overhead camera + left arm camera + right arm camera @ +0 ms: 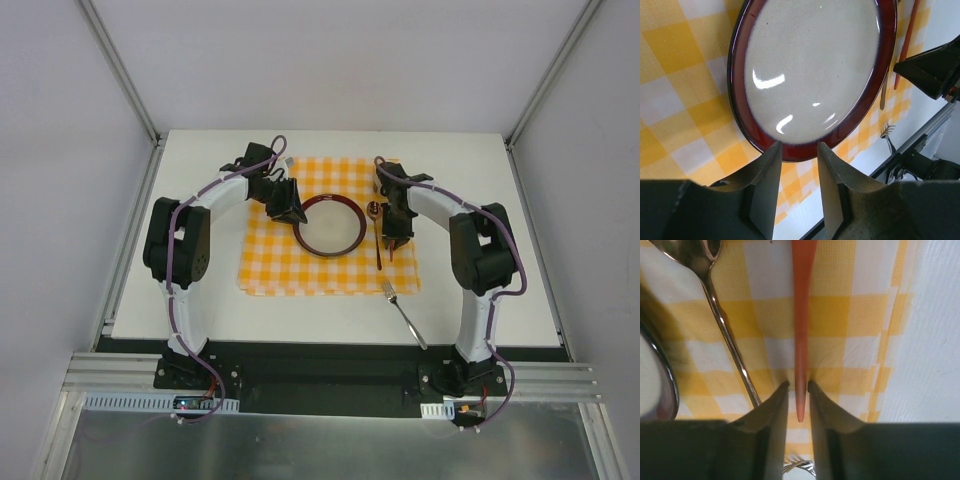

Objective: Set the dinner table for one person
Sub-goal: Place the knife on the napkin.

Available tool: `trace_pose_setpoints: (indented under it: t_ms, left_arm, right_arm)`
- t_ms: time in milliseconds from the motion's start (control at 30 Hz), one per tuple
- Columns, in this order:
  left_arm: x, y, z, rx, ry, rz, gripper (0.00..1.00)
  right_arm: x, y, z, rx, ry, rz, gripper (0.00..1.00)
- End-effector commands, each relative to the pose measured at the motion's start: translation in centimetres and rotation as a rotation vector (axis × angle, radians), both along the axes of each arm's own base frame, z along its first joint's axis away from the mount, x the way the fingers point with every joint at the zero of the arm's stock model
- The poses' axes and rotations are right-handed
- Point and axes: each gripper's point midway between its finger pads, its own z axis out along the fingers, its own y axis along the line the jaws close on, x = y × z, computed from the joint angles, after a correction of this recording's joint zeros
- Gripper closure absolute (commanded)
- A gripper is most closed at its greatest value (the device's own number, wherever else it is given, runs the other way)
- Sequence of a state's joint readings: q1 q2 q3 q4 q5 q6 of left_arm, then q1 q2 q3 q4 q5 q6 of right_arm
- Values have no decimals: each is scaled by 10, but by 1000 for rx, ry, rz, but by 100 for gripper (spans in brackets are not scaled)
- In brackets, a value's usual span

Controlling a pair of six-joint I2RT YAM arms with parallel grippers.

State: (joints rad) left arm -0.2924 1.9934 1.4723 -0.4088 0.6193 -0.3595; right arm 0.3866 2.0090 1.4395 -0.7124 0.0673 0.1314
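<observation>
The white dinner table (200, 310) carries an orange-and-white checked cloth (270, 265). A red-rimmed plate (327, 226) sits on the cloth's middle. My left gripper (285, 205) is open and empty; in the left wrist view (799, 145) its fingertips stand just over the plate's (810, 65) rim. A spoon (374, 210) and an orange-handled utensil (379, 250) lie right of the plate. My right gripper (393, 240) is low on the cloth; its jaws (797, 384) straddle the orange handle's (802, 315) end with thin gaps on both sides.
A metal fork (405, 315) lies on the bare table in front of the cloth's right corner, and shows in the right wrist view (800, 469). The spoon (725, 335) lies just left of the right gripper's fingers. White walls stand around the table.
</observation>
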Motion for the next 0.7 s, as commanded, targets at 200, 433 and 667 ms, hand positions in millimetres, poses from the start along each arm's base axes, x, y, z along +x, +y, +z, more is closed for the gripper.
trace_pose_setpoints:
  t_ms: [200,433,667]
  left_arm:
    - [2,6,29,-9,-67,11,66]
    - [10,2,47,-32,-105,10,63]
    - [6,2,57,-50,-117,8,63]
  right_arm:
    - [-10,-6,33,-56,-25,-10,64]
    - [-10,-14,93,-65,-142,-6,65]
    - [-46,-9,123,-21,-230,2,65]
